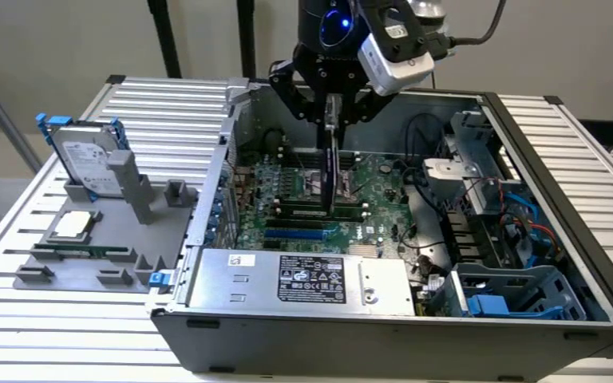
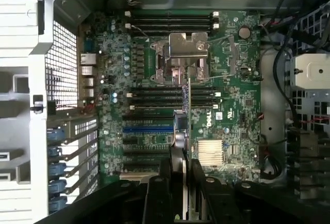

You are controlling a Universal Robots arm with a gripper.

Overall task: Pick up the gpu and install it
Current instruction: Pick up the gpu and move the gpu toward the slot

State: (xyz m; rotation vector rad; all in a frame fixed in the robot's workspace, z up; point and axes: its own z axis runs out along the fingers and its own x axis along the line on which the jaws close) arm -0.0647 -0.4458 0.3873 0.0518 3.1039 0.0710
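- Exterior view: the gripper point(image 1: 334, 112) hangs over the open case point(image 1: 520, 144), its jaws closed on the top edge of the gpu point(image 1: 334, 171). The card hangs upright and edge-on, its lower end just above or at the motherboard point(image 1: 376, 187); I cannot tell if they touch.
- The grip is narrow and high on a long card. A sideways nudge could swing the card or make it slip between the jaws.
- The blue slot point(image 1: 301, 234) lies nearer the power supply point(image 1: 296, 279) than the card does. Pressing down here would likely hit board parts, not a slot.
- Wrist view: the gpu point(image 2: 186, 110) shows as a thin line between the dark fingers point(image 2: 203, 193), reaching toward the socket point(image 2: 183, 53).
- That line crosses the rows of slots rather than running along them. Lowered like this, the card probably jams or scrapes the connectors.
- The heatsink point(image 2: 211, 153) sits just beside the card's path and could be caught if the card drifts.
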